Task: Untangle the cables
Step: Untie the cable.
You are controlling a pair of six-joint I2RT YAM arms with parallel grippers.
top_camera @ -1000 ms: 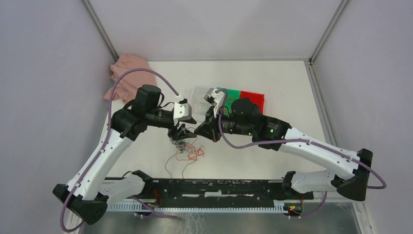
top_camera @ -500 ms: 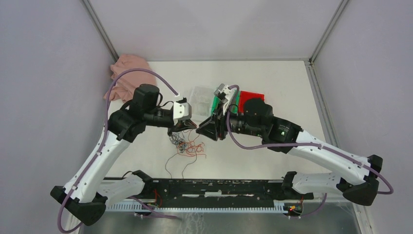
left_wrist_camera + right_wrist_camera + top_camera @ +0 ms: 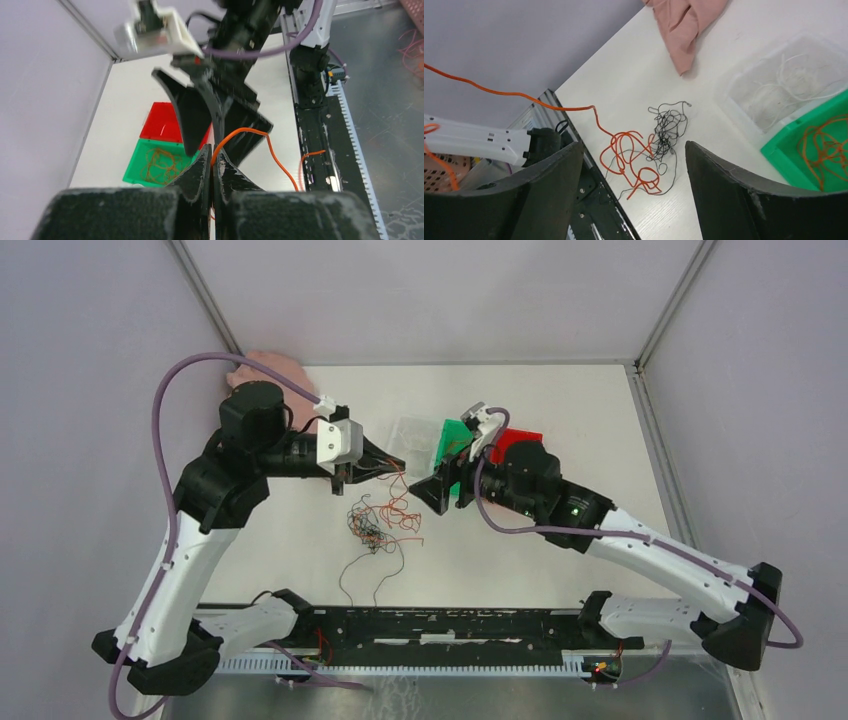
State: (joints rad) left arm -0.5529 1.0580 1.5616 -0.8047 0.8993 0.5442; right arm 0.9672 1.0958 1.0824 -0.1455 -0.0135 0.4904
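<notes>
The left gripper point(image 3: 399, 463) has pulled up and away, drawing 1 orange wire point(image 3: 245, 129) from the cables point(image 3: 375, 530); the right gripper point(image 3: 440, 490) has moved toward the far side.

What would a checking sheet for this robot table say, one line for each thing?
Surface: white table, with loose wires lying on it.
Job's things: wire tangle, orange and black, on the table between the arms; one orange wire runs up from it. Clear bin holds whitish wires, green bin holds orange wires, and red bin stands beside them.
Clutter: pink cloth at the far left corner.
Grippers: left gripper shut on the orange wire; right gripper open, above the tangle, holding nothing.
Cables: purple arm cables loop over the arms, clear of the tangle.
Surroundings: grey walls; black rail at the near edge.
</notes>
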